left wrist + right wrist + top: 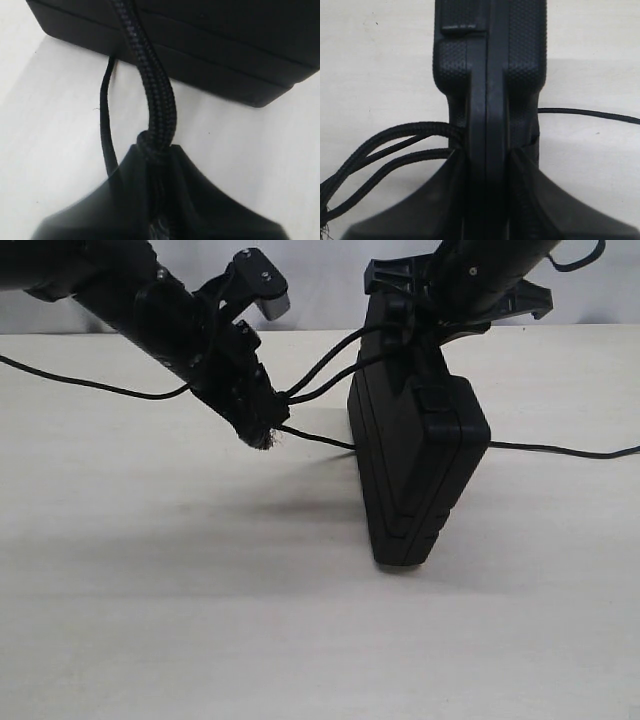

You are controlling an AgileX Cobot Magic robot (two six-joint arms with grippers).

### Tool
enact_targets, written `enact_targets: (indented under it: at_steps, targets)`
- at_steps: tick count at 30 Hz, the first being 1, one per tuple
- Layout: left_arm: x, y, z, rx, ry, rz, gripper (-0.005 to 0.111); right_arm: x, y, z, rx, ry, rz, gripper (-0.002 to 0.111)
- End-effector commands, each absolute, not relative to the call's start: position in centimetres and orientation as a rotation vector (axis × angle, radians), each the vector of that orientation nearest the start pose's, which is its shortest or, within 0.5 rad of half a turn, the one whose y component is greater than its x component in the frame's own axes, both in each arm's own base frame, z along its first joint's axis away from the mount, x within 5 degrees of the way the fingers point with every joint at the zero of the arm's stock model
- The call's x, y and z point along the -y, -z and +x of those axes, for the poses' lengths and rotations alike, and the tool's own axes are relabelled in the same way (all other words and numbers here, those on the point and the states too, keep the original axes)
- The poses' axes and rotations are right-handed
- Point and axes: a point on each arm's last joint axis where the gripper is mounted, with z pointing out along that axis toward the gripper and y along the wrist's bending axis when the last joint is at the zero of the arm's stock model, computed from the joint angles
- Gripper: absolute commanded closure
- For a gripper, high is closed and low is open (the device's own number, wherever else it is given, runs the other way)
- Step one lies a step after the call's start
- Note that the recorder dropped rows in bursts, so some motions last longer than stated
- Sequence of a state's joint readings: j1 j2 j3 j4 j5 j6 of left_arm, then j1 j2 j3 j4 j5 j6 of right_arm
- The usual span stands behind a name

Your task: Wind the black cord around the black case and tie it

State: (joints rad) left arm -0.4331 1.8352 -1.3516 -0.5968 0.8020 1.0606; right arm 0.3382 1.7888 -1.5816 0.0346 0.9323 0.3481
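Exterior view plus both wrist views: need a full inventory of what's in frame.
black case: 1, black, standing on edge right of centre on the table, top clamped.
black cord: 1, black, strands run from the left gripper to the case's upper part; frayed end at that gripper; one length trails off right.
table: 1, cream, under everything.
left gripper: 1, black, left of the case, shut on the cord.
right gripper: 1, black, above the case, shut on its top edge.

The case (415,460) is standing on edge on the worktop (200,620), right of centre, with my right fingers (555,210) straddling its top. The cord (320,370) is running leftward from it into my left fingers (200,200), and is also trailing off to its right.
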Motion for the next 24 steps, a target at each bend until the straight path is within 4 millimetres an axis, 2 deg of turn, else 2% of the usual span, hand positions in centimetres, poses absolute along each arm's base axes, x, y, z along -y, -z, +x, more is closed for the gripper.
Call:
enact_targets:
  at_steps: [1, 7, 10, 15, 21, 24]
  targets:
    - [20.1, -24.1, 33.1, -2.198, 0.554, 1.413, 0.107, -13.5, -30.4, 37.0, -2.656, -0.296, 0.040, 0.104]
    - [21.4, -27.3, 32.0, -2.175, 0.873, 1.448, 0.107, -13.5, -30.4, 37.0, -2.656, -0.296, 0.040, 0.104]
    - [21.5, -28.3, 32.3, -2.202, 0.870, 1.408, 0.107, -13.5, -30.4, 37.0, -2.656, -0.296, 0.040, 0.104]
    - [21.5, -27.7, 32.9, -2.210, 0.816, 1.378, 0.107, -13.5, -30.4, 37.0, -2.656, -0.296, 0.040, 0.104]
    - [21.9, -25.3, 34.6, -2.238, 0.769, 1.310, 0.107, -13.5, -30.4, 37.0, -2.656, -0.296, 0.040, 0.104]
    - [22.1, -24.9, 35.0, -2.231, 0.759, 1.300, 0.107, -13.5, -30.4, 37.0, -2.656, -0.296, 0.040, 0.104]
